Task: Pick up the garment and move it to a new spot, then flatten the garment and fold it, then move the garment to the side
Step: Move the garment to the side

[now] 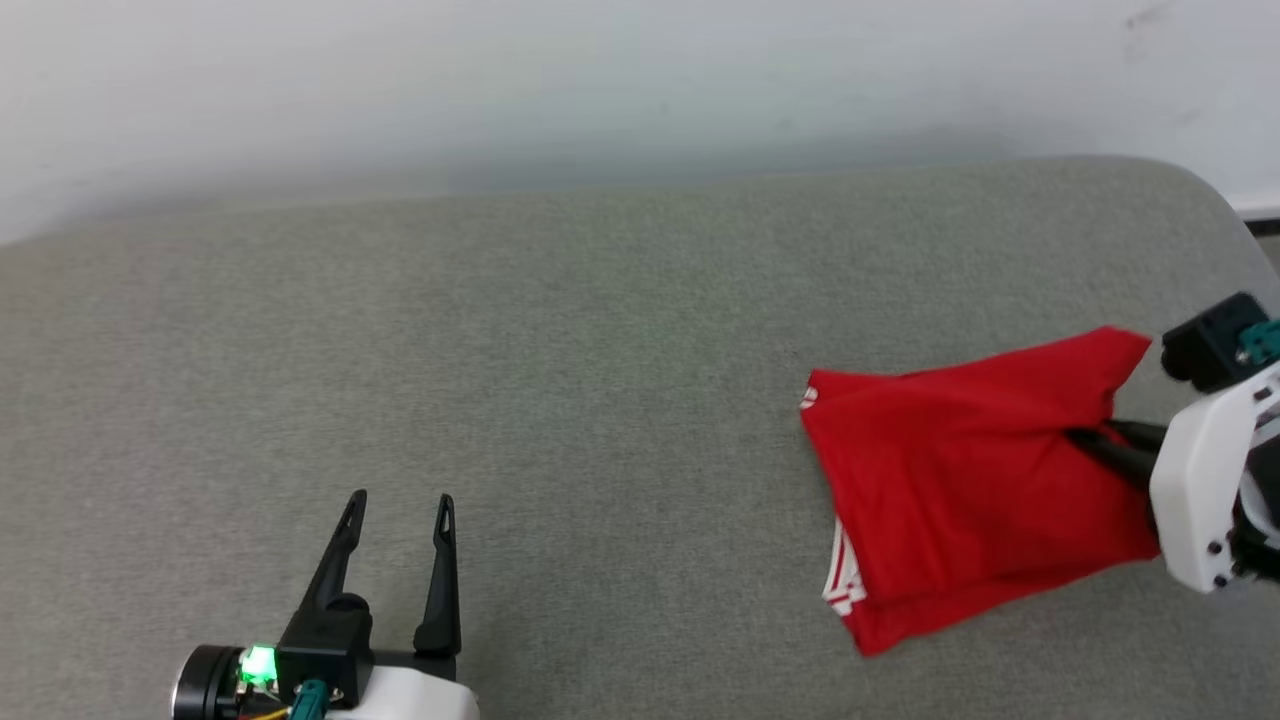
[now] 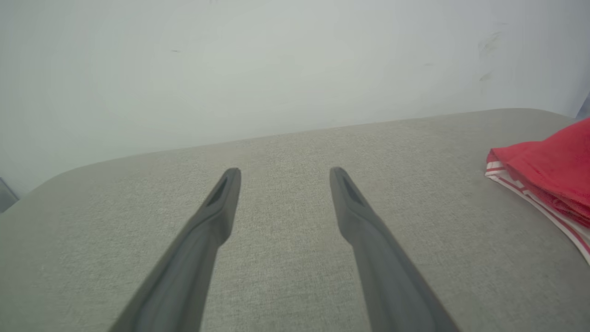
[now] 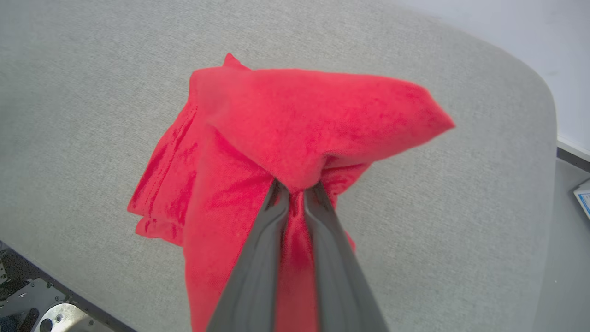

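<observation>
While my left gripper [image 1: 402, 498] hung with fingers spread at seven o'clock, I saw my right gripper [image 3: 297, 186] pinched on the folded red garment [image 1: 950, 480], bunched at three o'clock on the grey cushion [image 1: 600, 330].

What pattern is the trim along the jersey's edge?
The jersey has red-and-white striped trim, clearest in the left wrist view.

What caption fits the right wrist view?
Right end effector pinching a bunched fold of the red garment over the grey cushion.
</observation>
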Robot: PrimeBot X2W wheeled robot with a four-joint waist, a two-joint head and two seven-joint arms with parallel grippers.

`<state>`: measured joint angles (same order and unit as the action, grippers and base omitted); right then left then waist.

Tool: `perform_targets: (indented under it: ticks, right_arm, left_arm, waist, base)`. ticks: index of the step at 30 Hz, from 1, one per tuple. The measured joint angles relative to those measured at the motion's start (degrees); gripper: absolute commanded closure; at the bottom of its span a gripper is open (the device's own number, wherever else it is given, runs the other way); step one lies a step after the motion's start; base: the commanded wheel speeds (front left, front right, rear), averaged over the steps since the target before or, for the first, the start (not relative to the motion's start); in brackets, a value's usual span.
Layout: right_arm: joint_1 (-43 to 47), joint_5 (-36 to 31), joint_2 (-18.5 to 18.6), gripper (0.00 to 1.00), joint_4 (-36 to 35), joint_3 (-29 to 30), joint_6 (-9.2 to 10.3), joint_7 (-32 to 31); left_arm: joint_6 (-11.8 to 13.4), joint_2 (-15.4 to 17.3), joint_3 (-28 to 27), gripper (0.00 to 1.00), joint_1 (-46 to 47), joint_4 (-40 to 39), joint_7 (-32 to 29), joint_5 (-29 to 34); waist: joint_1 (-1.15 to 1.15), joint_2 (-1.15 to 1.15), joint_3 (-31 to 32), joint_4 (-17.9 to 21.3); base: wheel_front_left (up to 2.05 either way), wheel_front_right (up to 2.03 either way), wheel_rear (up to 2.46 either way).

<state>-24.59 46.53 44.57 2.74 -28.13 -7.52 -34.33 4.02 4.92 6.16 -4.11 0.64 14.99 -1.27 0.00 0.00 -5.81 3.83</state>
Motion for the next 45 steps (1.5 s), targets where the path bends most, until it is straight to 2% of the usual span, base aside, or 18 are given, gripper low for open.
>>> perform_targets:
  ticks: [9, 19, 25, 34, 35, 36, 37, 42, 45]
  right_arm:
    - [-7.24, -3.08, 3.12, 1.00, 7.48, 2.86, 0.00, 1.66]
    - [-11.99, -7.73, 7.75, 1.00, 18.62, 7.14, 0.00, 4.66]
    - [-14.47, -9.20, 8.31, 1.00, 25.37, 11.76, -0.01, 5.39]
    - [-15.41, -14.12, 7.34, 1.00, 30.90, 16.88, -0.01, 6.89]
    - [-15.54, -14.73, 6.81, 0.97, 31.53, 17.57, -0.01, 7.19]
    - [-15.64, -15.34, 6.22, 0.51, 32.21, 18.20, -0.01, 7.30]
    - [-15.63, -15.99, 5.66, 0.00, 32.73, 18.57, -0.01, 7.33]
    - [-14.88, -21.14, 4.05, 0.00, 33.45, 21.63, -0.01, 12.87]
    - [-12.82, -22.75, 1.53, 0.00, 32.05, 23.57, -0.01, 17.35]
  left_arm:
    - [-0.35, 0.90, -0.22, 0.00, 3.94, -1.99, 0.00, 0.75]
    - [-0.85, 2.61, 0.19, 0.00, 8.40, -4.38, 0.00, 1.55]
    - [-0.46, 3.11, 0.46, 0.00, 9.43, -6.20, 0.00, 1.72]
    - [0.02, 3.89, 0.96, 0.00, 10.70, -6.64, 0.00, 2.04]
    - [0.07, 3.91, 0.98, 0.00, 10.84, -6.60, 0.00, 2.04]
    - [0.22, 3.90, 1.09, 0.00, 10.99, -6.49, 0.00, 2.03]
    - [0.27, 3.89, 1.16, 0.00, 11.04, -6.35, 0.00, 2.02]
    - [0.79, 3.53, 1.65, 0.00, 10.83, -5.54, 0.00, 1.52]
    - [1.10, 3.43, 1.58, 0.00, 9.37, -4.83, 0.00, 1.08]
  waist:
    - [0.00, 0.00, -6.48, 2.94]
    - [0.01, 0.00, -14.78, 2.26]
    - [0.01, 0.00, -18.43, 1.27]
    - [0.01, 0.00, -20.95, 0.38]
    - [0.01, 0.00, -20.89, 0.36]
    - [0.01, 0.00, -20.73, 0.34]
    - [0.01, 0.00, -20.48, 0.32]
    - [0.00, 0.00, -18.02, -0.10]
    - [0.01, 0.00, -15.72, -0.36]
  base:
    - [0.00, 0.00, 0.00]
    - [0.00, 0.00, 0.00]
    - [0.00, 0.00, 0.00]
    - [0.00, 0.00, 0.00]
    - [0.00, 0.00, 0.00]
    - [0.00, 0.00, 0.00]
    - [0.00, 0.00, 0.00]
    - [0.00, 0.00, 0.00]
    - [0.00, 0.00, 0.00]
